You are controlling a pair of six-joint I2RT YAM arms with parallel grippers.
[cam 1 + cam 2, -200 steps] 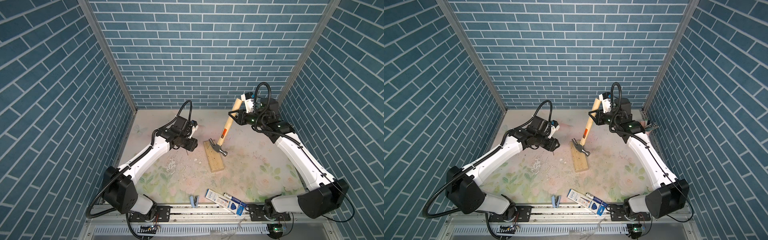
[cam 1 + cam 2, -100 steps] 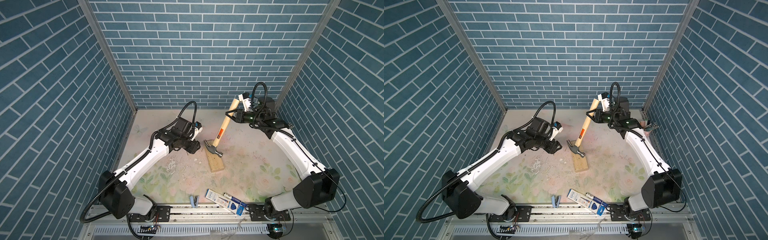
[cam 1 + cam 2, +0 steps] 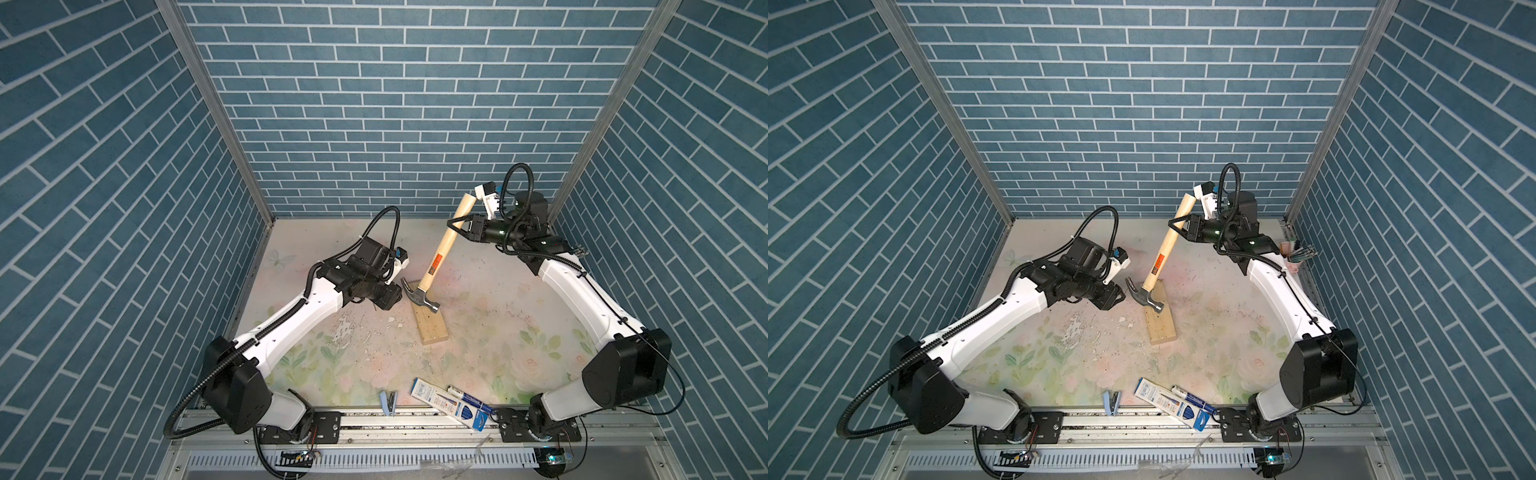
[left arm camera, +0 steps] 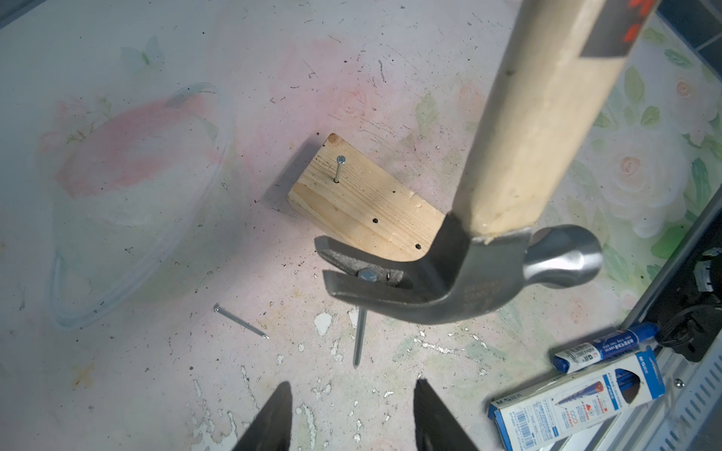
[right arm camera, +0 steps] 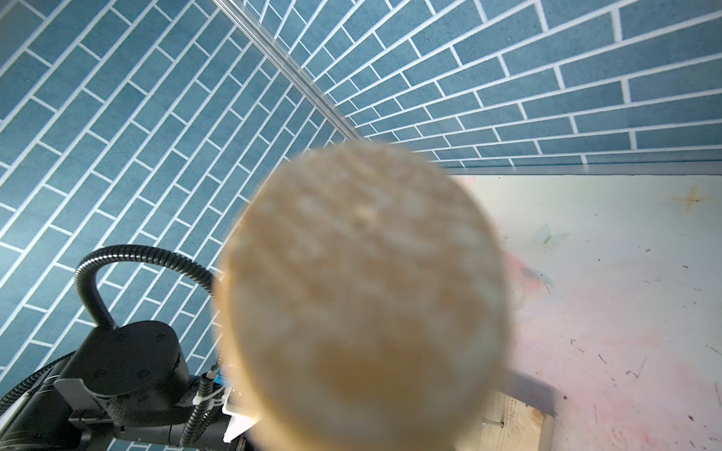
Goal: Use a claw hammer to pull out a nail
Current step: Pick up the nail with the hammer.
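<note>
- claw hammer (image 3: 435, 259): vs a sec ago the head has swung off the block's middle twd the left arm's side. The butt has shifted that way too, so the whole hammer was carried over.
- nail (image 4: 360, 336): head caught in the claw slot, shank hanging over the bare table (image 4: 136, 371). It's prob fully clear of the wood, tho the top views are too small to confirm. If so, the pull itself is done and only shedding the nail is left.
- Pos: hammer head is over the end of the wood block (image 3: 432, 328) nearest the left arm.
- Axis: handle runs from the head, low by the block, up & back to the butt near the rear wall, steeply tilted. Claw tips point twd the left arm's side, striking face the opp way.
- right gripper (image 3: 454, 224): clamped round the handle just under the butt.
- left gripper (image 4: 353, 384): jaws apart, empty. It has edged closer to the claw, near but not touching.
- Further out: second nail (image 4: 338, 170) upright in the block, loose nail (image 4: 241, 322) flat on the table.
</note>
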